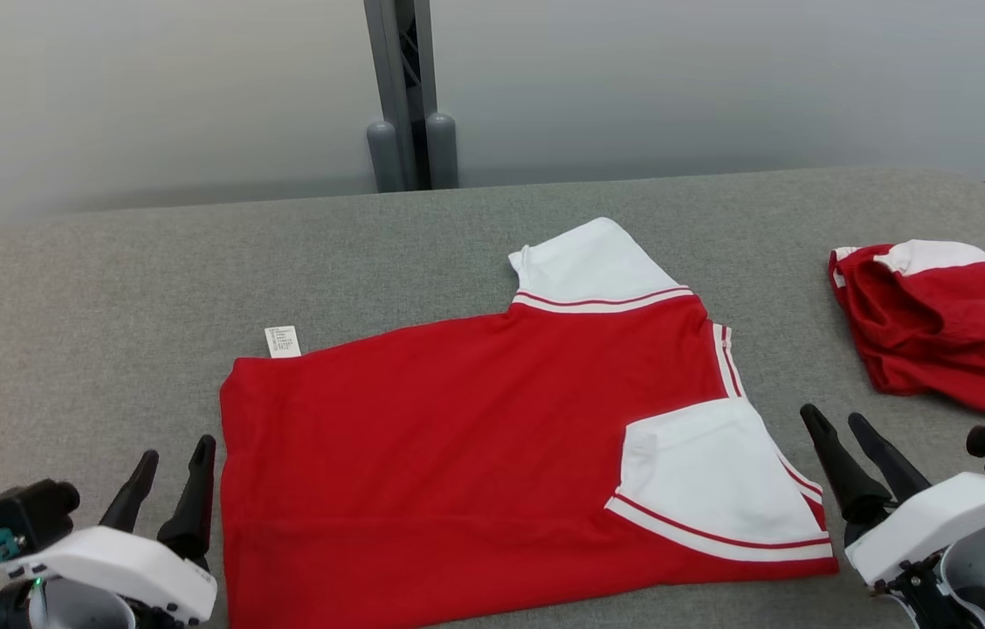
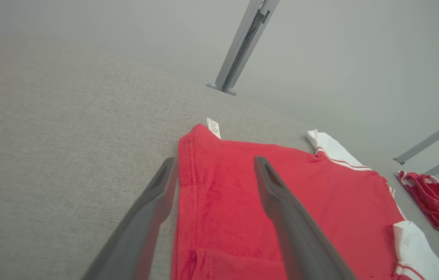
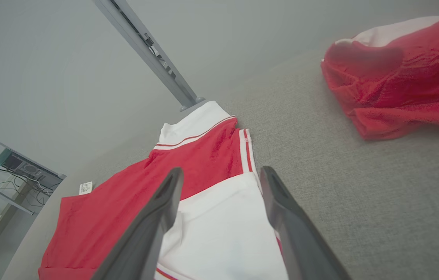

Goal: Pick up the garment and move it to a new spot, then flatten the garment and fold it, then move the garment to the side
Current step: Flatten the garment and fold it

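A red garment (image 1: 475,437) with white sleeves lies spread flat on the grey fabric surface, one sleeve folded in over its lower right, a white label at its left corner. The same shirt fills the lower part of the left wrist view (image 2: 274,194) and the right wrist view (image 3: 172,202). My left gripper (image 1: 174,456) stands open just off the shirt's left edge, holding nothing; from its wrist camera (image 2: 213,161) the fingers straddle the hem. My right gripper (image 1: 837,419) is open beside the shirt's right edge, and from its wrist camera (image 3: 219,173) it hangs over the folded white sleeve.
A second red and white garment (image 1: 938,319) lies crumpled at the right end of the surface, also near the top right of the right wrist view (image 3: 398,77). A grey post (image 1: 409,96) rises behind the back edge. Bare grey fabric (image 1: 108,288) stretches left.
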Robot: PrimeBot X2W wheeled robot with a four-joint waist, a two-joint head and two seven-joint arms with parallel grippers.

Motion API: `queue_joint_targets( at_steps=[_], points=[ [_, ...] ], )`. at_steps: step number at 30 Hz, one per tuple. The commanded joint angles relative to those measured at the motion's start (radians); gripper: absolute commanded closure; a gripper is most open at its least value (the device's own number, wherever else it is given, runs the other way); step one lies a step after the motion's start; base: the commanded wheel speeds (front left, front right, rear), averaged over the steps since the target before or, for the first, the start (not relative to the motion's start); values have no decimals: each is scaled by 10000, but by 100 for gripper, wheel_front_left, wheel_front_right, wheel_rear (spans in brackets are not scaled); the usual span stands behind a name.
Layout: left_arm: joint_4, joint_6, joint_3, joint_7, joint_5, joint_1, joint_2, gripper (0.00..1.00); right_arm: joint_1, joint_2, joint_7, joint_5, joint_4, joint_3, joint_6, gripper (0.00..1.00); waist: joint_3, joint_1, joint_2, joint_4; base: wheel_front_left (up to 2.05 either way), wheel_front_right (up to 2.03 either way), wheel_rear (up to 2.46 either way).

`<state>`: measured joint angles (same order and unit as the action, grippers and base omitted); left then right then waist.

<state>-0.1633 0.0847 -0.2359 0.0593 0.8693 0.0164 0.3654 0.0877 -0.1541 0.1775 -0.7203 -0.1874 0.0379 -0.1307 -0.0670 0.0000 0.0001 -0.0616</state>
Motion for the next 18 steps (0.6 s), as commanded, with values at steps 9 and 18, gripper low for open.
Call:
queue_joint_targets(
  at_steps=[9, 18],
  points=[
    [-1926, 112, -753, -888, -950, 2555, 302, 0, 713, -308, 267, -132, 731, 500, -1, 0, -1027, 0, -1, 58, 0, 0, 0],
    [-4125, -147, -1282, -964, -1610, 4395, 302, 0, 1149, -534, 278, -386, 1084, 922, -1, 0, -1682, 0, -1, -115, 0, 0, 0]
  ],
)
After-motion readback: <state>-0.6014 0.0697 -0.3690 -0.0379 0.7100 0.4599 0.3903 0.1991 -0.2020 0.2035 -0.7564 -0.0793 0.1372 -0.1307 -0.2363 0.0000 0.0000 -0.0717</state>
